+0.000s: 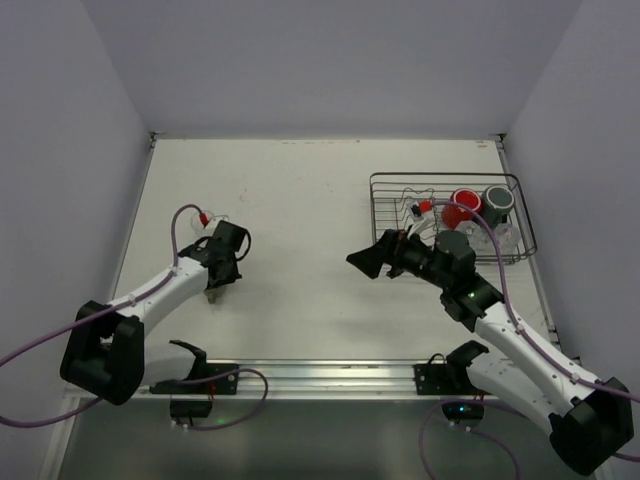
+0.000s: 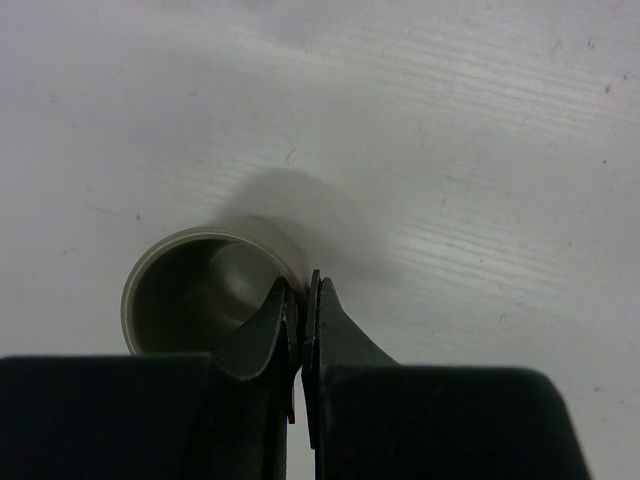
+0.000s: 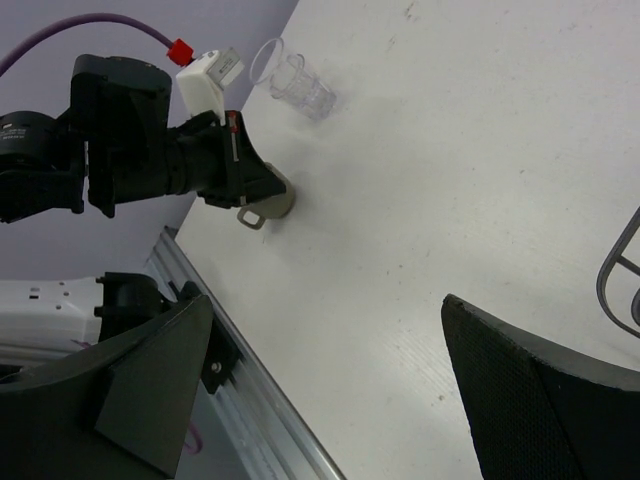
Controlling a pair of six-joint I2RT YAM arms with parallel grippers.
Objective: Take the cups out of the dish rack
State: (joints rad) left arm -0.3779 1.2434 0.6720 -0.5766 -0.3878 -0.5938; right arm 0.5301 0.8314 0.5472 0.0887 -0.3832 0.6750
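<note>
An olive-tan mug stands upright on the white table, its handle toward the near rail. My left gripper is shut on the mug's rim, with one finger inside and one outside. Just beyond it, clear tumblers stand on the table. The black wire dish rack sits at the back right and holds a red cup, a dark grey cup and a clear tumbler. My right gripper hangs open and empty left of the rack, over bare table.
A metal rail runs along the table's near edge between the arm bases. Grey walls close in the left, back and right sides. My right arm crosses the rack's near left corner. A rack wire shows at the right wrist view's edge.
</note>
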